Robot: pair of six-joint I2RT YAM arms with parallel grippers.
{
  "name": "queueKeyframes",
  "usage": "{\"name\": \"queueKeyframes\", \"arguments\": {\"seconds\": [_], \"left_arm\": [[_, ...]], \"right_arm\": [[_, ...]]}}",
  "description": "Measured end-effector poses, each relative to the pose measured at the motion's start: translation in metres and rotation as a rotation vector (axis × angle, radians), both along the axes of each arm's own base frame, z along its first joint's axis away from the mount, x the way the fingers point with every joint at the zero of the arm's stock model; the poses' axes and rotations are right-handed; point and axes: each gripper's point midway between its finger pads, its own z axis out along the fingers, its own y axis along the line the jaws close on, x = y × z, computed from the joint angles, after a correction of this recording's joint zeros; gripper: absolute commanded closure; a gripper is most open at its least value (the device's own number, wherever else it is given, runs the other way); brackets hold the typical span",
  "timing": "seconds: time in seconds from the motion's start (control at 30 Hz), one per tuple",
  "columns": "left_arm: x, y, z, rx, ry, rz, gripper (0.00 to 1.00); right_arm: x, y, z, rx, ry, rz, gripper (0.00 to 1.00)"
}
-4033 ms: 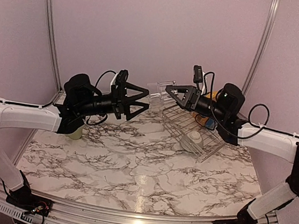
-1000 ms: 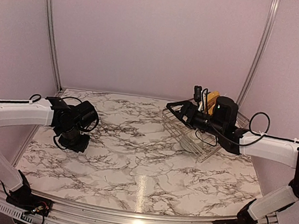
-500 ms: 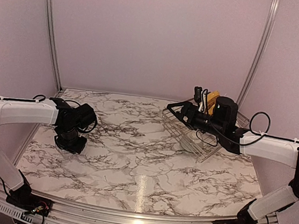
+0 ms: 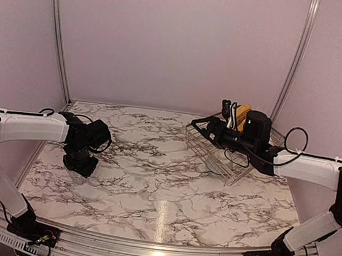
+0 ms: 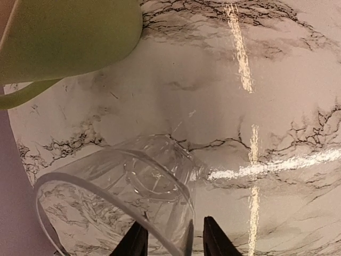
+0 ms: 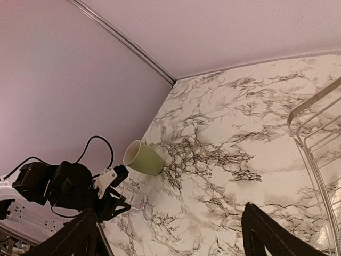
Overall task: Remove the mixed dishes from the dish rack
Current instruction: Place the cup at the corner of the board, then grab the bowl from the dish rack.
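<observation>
The clear glass (image 5: 133, 197) stands on the marble table at the left, next to the pale green mug (image 5: 64, 37). My left gripper (image 5: 175, 240) points down over the glass. Its fingers straddle the glass wall, one inside and one outside, with small gaps, so it is open. In the right wrist view the glass (image 6: 130, 200) and the mug (image 6: 144, 158) show to the right of the left gripper. My right gripper (image 4: 199, 122) is open and empty above the left end of the dish rack (image 4: 201, 149). A yellow-orange plate (image 4: 242, 114) stands in the rack behind the right arm. A white dish is partly visible in the rack under the right gripper.
The rack's wire rim (image 6: 319, 138) shows at the right of the right wrist view. The side wall and its metal rail (image 4: 58, 35) run close behind the mug and glass. The left arm (image 4: 35, 128) lies along the table's left side.
My left gripper has moved far left and down to the table's left side with the glass under it. The right arm has moved lower.
</observation>
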Motion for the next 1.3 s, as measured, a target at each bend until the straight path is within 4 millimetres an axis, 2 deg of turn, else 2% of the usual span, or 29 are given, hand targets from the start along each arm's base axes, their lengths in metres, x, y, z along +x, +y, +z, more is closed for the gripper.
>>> {"name": "queueKeyframes", "arguments": {"seconds": [0.27,0.43,0.57,0.73,0.87,0.97,1.13,1.2,1.3], "left_arm": [[0.011,-0.003,0.02,-0.005,-0.047,-0.004,0.42],[0.023,-0.012,0.044,-0.043,-0.104,-0.011,0.21],[0.037,-0.023,0.077,-0.105,-0.19,-0.025,0.14],[0.047,-0.031,0.109,-0.177,-0.283,-0.044,0.01],[0.05,-0.039,0.126,-0.248,-0.339,-0.056,0.01],[0.051,-0.048,0.15,-0.342,-0.413,-0.067,0.01],[0.046,-0.062,0.206,-0.567,-0.583,-0.099,0.01],[0.043,-0.068,0.218,-0.643,-0.617,-0.112,0.01],[0.042,-0.077,0.221,-0.706,-0.62,-0.126,0.01]], "right_arm": [[0.006,-0.002,-0.014,-0.096,0.007,-0.014,0.09],[0.021,-0.011,-0.022,-0.252,0.017,-0.067,0.09],[0.028,-0.031,-0.032,-0.417,0.021,-0.14,0.07],[0.036,-0.071,-0.052,-0.626,0.055,-0.246,0.06],[0.045,-0.105,-0.062,-0.73,0.111,-0.316,0.07],[0.056,-0.119,-0.074,-0.793,0.168,-0.343,0.08],[0.064,-0.129,-0.119,-0.913,0.304,-0.327,0.13],[0.064,-0.13,-0.135,-0.955,0.354,-0.311,0.17],[0.065,-0.131,-0.151,-0.998,0.405,-0.293,0.23]]}}
